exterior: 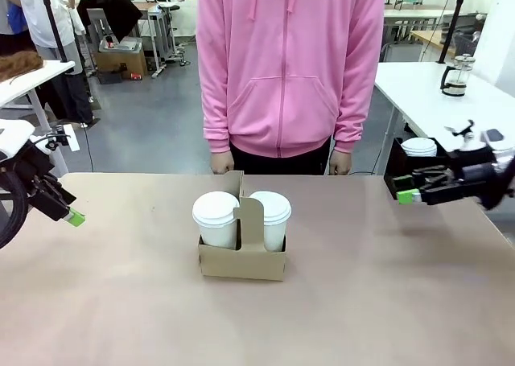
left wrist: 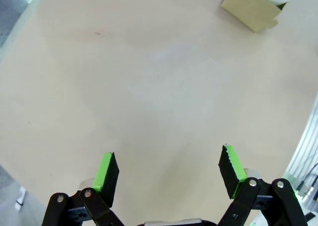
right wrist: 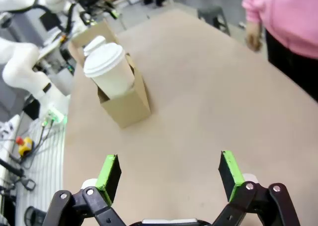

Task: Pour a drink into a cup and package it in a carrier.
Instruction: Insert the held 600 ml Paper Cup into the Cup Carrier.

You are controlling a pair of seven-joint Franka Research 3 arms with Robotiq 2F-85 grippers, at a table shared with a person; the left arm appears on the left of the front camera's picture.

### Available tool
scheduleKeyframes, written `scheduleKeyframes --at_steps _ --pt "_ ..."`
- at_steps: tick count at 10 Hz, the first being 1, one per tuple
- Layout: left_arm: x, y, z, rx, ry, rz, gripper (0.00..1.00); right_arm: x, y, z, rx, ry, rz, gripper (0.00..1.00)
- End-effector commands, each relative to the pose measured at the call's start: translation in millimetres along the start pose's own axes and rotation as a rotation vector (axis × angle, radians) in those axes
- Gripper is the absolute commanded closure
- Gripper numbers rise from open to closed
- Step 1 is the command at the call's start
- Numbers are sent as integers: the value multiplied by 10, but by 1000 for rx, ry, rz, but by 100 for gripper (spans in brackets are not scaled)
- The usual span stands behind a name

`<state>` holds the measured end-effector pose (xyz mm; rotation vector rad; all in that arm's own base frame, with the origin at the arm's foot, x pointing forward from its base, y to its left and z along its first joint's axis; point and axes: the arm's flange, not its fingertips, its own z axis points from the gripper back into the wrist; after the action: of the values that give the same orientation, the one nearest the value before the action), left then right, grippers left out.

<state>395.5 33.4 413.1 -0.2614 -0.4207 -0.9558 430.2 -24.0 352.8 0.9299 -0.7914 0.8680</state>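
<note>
A brown cardboard carrier [exterior: 241,261] stands mid-table with two lidded white cups [exterior: 216,219] [exterior: 270,217] in its slots, either side of the upright handle panel. The right wrist view shows the carrier [right wrist: 126,107] with a lidded cup [right wrist: 107,67] some way ahead of the fingers. A corner of the carrier [left wrist: 251,10] sits at the top of the left wrist view. My left gripper [exterior: 72,215] hangs open at the table's left edge, empty [left wrist: 169,169]. My right gripper [exterior: 406,195] is open at the right edge, empty [right wrist: 170,174]. A glass jug [exterior: 455,75] stands on the white side table.
A person in a pink hoodie [exterior: 286,64] stands at the far edge behind the carrier, hands [exterior: 221,163] down at the sides. A black box holding white lids [exterior: 418,147] sits by the right arm. The white side table [exterior: 426,100] lies at right.
</note>
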Motion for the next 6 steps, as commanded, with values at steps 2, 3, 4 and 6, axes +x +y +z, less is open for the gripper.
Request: scheduleKeyframes --at_steps 2,3,4,6 --pt "-7 -4 0 -5 -2 0 0 -251 264 325 -135 -3 -121 0" --pt "-7 -4 0 -5 -2 0 0 -330 246 323 -168 2 -132 0" --pt "-7 -4 0 -5 -2 0 0 -367 262 309 -202 14 -141 0" --pt "-7 -4 0 -5 -2 0 0 -417 206 392 -164 3 -113 0"
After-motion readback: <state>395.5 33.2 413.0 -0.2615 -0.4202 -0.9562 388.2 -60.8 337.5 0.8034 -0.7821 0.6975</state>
